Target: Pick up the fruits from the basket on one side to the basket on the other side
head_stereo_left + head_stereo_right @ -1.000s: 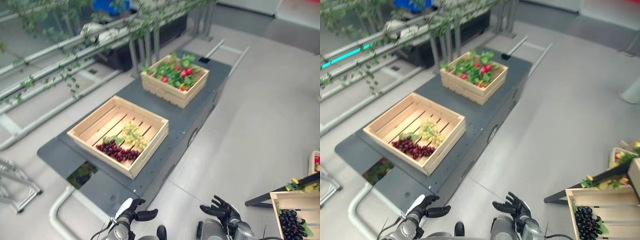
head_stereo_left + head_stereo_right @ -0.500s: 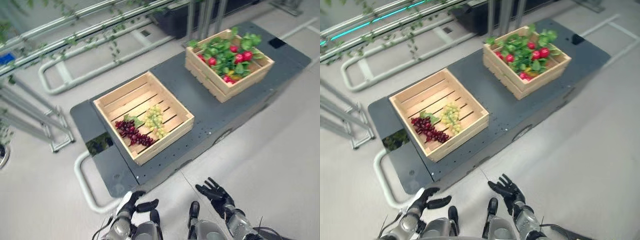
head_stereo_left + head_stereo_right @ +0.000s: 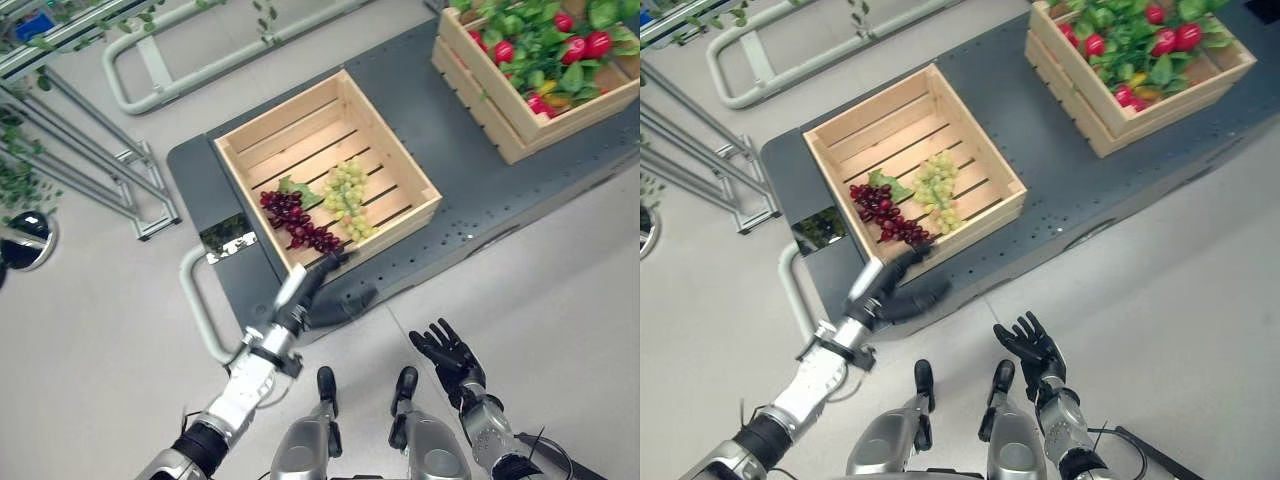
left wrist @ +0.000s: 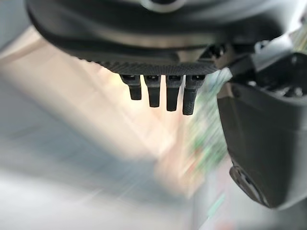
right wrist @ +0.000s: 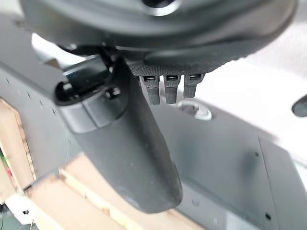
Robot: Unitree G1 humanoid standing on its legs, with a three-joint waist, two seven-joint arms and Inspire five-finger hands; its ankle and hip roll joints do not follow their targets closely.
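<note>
On the dark surface (image 3: 470, 190) stand two wooden crates: the near crate (image 3: 325, 165) holds one purple grape bunch (image 3: 298, 222) and one green grape bunch (image 3: 346, 195); the far crate (image 3: 535, 75) holds leafy red fruit. My left robot hand (image 3: 312, 283), fingers straight and holding nothing, reaches its front wall and may knock it; my right robot hand (image 3: 447, 352) hangs spread, low

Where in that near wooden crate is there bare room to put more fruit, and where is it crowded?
In the near crate, the slats toward its far corner are bare, bordered by the two far walls. The near half is crowded: dark grapes and green grapes lie together there. The left hand reaches at its near wall, fingers straight. The far crate is packed with leaves.
</note>
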